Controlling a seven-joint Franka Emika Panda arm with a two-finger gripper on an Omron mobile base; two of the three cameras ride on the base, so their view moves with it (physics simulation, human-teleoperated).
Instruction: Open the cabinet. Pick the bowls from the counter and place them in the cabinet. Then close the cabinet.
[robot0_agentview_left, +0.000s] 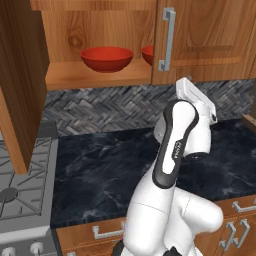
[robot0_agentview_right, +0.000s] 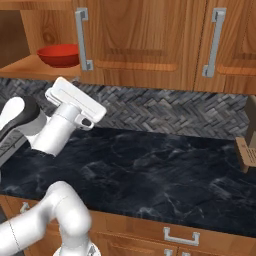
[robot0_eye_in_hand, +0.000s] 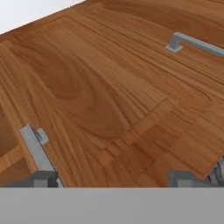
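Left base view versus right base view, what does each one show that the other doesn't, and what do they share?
Left base view alone: the grey gas stove, the cabinet's swung-open left door, and the edge of a second red bowl beside the first. Right base view alone: a further closed door with its own bar handle, and a brown wooden object at the right edge. Both: a red bowl on the cabinet shelf, the dark counter, the herringbone backsplash, and the arm's hand.

We see glossy red bowls (robot0_agentview_left: 106, 58) in the warm brown cabinet (robot0_agentview_left: 210, 40), above our black-blue, pale-veined surface (robot0_agentview_left: 100, 170).
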